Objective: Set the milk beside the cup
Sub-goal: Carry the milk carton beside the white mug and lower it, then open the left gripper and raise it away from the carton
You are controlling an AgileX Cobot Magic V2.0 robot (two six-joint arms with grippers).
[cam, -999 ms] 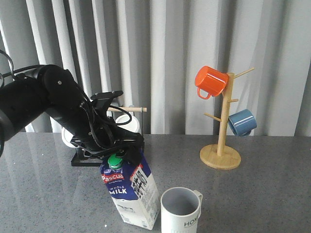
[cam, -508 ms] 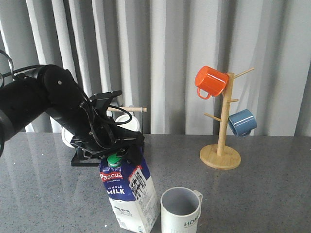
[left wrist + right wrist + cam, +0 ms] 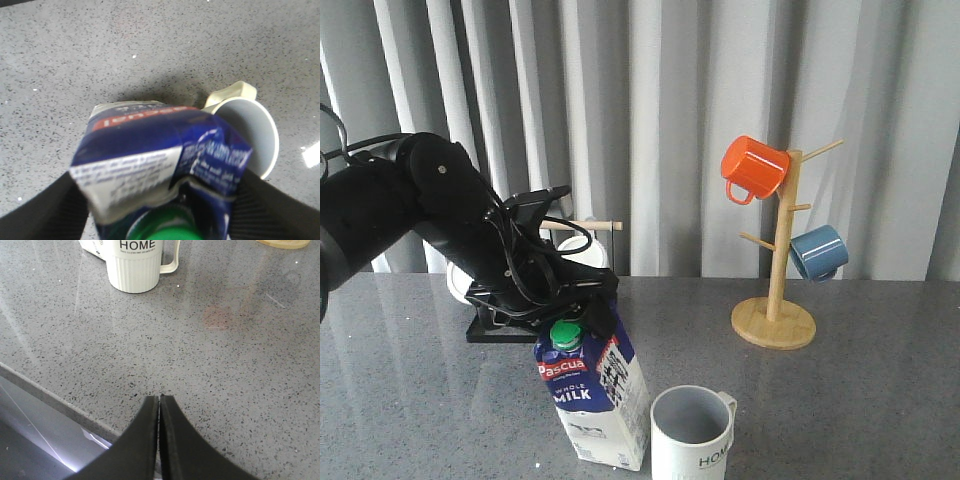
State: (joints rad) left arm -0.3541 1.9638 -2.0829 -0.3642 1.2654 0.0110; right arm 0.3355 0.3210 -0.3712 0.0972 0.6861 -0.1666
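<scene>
Left gripper [image 3: 582,322] pinching the top of the tilted blue-and-white gable-top milk carton [image 3: 595,395] beside the pale ribbed "HOME" mug [image 3: 692,433].

The carton hangs below the fingers, leaning, mug just beyond; level its base on the grey speckled table [image 3: 840,390] before releasing. Right gripper [image 3: 159,440] pressed together, idle.

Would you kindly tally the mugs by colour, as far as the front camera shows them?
Orange mug: 1
Blue mug: 1
Off-white HOME mug: 1
White mug behind the left arm, partly hidden: at least 1
Total: at least 4
</scene>
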